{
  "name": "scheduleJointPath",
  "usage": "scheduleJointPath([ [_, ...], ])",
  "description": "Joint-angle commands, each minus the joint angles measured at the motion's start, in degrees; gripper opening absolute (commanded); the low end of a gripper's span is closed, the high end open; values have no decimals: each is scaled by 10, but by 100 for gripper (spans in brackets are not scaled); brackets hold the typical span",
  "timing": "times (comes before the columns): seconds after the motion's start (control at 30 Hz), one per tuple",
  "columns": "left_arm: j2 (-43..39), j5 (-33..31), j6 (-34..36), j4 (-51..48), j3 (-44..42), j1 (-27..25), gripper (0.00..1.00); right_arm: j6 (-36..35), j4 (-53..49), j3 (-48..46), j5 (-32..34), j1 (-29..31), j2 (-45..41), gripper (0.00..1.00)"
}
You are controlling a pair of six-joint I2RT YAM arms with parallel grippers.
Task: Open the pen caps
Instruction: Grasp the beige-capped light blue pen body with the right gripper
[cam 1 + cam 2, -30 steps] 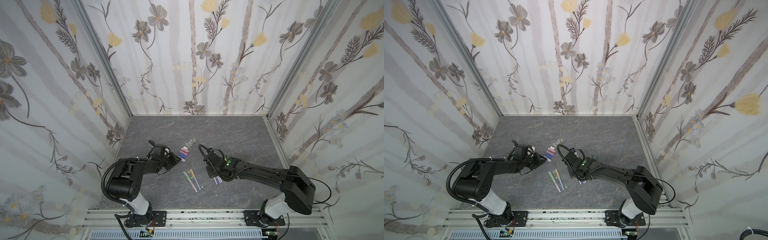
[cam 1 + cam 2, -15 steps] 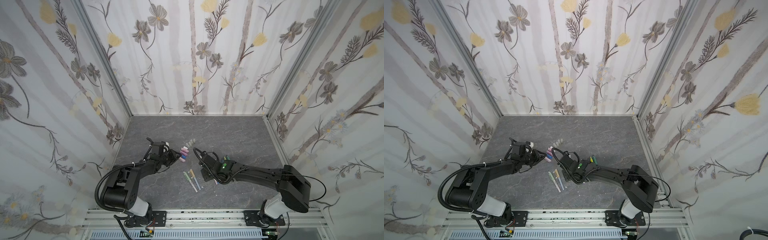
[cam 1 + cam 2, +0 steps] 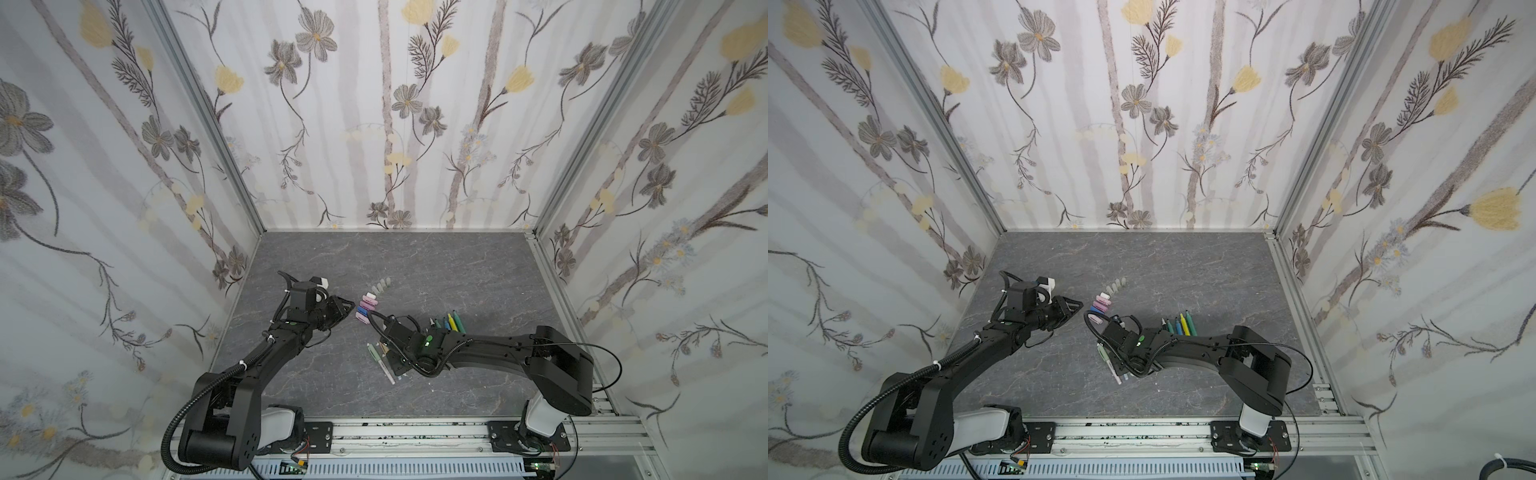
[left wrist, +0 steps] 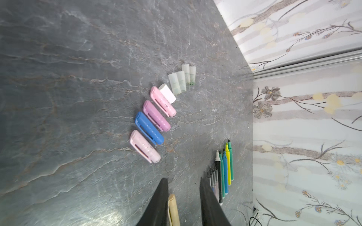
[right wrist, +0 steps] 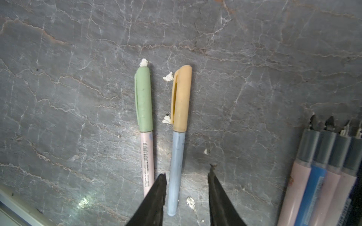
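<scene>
Roughly between right fingers: blue pen barrel.

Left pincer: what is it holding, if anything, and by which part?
Nothing is clamped: a peach cap lies away from the left pincer; both fingers stand clear of it.

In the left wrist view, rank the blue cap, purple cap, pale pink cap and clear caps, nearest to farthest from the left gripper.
1. pale pink cap, row's near end, facing the left gripper.
2. blue cap, right beside it.
3. purple cap, next along.
4. clear caps, far end.
</scene>
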Motion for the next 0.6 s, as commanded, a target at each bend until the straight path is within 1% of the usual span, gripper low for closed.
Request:
scheduleJointPath([
  [0.0, -16, 0, 22, -14, -7, 4, 28, 13, -7, 10, 1, 3, 10, 37],
  [0.57, -10, 12, 45, -27, -3, 10, 29, 13, -19, 27, -13, 5, 69, 35],
])
